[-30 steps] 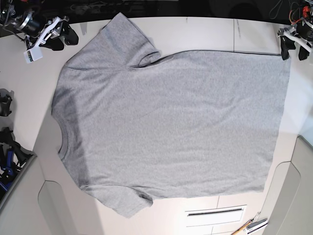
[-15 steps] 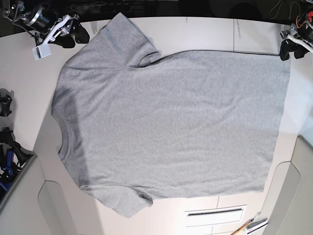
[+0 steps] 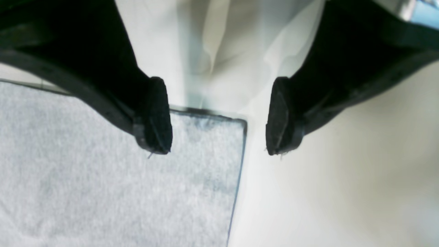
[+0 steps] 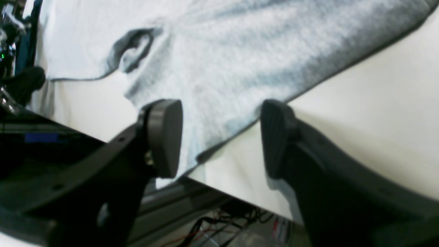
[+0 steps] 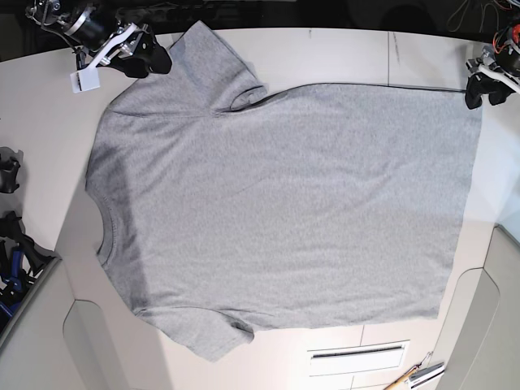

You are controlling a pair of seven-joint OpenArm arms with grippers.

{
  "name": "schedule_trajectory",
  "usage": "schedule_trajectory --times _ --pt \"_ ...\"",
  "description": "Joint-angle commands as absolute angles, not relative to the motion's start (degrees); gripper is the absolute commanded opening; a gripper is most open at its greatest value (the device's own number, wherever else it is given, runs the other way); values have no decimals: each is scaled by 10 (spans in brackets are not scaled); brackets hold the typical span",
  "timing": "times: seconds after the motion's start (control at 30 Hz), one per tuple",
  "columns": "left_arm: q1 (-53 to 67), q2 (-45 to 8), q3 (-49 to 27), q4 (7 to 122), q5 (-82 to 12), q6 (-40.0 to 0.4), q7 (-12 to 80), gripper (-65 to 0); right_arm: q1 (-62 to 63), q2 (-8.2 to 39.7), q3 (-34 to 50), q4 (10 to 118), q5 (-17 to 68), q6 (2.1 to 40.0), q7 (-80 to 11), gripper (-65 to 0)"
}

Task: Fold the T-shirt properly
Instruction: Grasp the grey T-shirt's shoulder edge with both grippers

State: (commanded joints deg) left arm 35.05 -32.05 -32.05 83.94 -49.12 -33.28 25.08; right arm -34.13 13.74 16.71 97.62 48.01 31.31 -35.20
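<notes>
Hovering both open grippers at the T-shirt.
We're spreading left jaws around its corner, right jaws over a sleeve.

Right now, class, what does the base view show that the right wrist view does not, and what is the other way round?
Only the base view shows the pen-like items lying near its bottom edge.

Only the right wrist view shows the red and black cables below the table edge.

Both show the grey T-shirt, spread out and unfolded, the pale table, and the right tool, its fingers apart over the sleeve with no cloth pinched.
</notes>
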Motion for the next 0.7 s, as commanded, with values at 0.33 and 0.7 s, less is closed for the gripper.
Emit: schedule_trajectory --times 0.33,0.7 --pt "341 -321 -318 839 -491 -333 255 -193 -327 122 155 976 480 313 -352 -288" --pt "342 -320 -318 839 -491 -333 273 -195 -327 122 127 976 473 313 -352 -290"
